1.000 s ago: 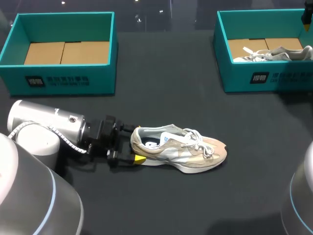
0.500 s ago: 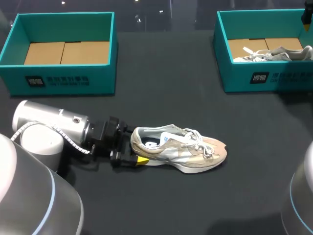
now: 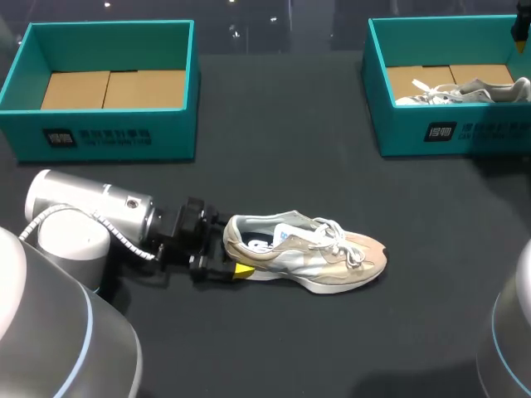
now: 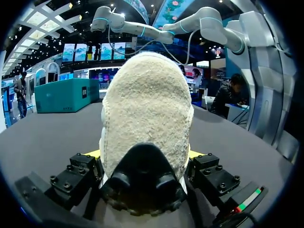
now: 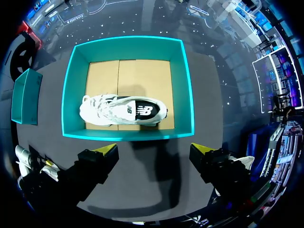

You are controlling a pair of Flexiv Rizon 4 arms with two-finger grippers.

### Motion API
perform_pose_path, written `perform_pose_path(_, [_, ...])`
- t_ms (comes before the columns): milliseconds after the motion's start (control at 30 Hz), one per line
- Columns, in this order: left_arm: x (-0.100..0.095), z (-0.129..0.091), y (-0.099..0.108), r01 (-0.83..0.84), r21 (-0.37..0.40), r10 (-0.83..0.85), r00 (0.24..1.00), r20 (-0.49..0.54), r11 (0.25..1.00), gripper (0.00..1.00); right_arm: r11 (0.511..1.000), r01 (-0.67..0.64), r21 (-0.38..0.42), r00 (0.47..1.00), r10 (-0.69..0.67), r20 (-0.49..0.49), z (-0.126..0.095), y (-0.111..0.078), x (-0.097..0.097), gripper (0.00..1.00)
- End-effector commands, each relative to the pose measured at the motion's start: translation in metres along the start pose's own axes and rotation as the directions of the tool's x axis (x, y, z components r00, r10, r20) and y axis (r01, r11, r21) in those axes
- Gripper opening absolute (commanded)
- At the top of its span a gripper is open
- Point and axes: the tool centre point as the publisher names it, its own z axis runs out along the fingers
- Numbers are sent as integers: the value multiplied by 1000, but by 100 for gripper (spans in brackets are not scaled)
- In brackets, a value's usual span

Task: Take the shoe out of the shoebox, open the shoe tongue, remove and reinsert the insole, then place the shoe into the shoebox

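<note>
Head view: the shoe [image 3: 307,249] lies upright on the table [image 3: 274,149], with the left gripper [image 3: 230,259] at its heel. Left wrist view: both fingers clamp the heel's sides. Right wrist view: the right gripper [image 5: 154,152] hangs spread wide above a shoebox [image 5: 187,85] holding a second shoe [image 5: 121,110].

A beige shoe [image 3: 311,253] with white laces stands upright mid-tabletop, toe toward 3 o'clock, its insole [image 3: 259,245] apparently seated inside. A teal shoebox [image 3: 108,137] sits open at 10 o'clock; a second shoebox [image 3: 465,131] at 2 o'clock holds a white shoe [image 3: 465,91].
</note>
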Motion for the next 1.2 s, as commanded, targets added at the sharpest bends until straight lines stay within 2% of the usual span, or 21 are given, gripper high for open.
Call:
perform_pose_path(33, [-1, 4, 1, -2, 4, 2, 1000, -5, 1000, 0, 1000, -1, 1, 1000, 1, 1, 0, 0, 0, 100])
perform_pose_path(700, [1, -2, 1, 43, 14, -43, 997, 59, 999, 0, 1000, -1, 1, 1000, 1, 1, 0, 0, 0, 100])
perform_pose_path(1200, [3, -4, 0, 44, 16, -45, 997, 62, 999, 0, 1000, -1, 1, 1000, 1, 1, 0, 0, 0, 100])
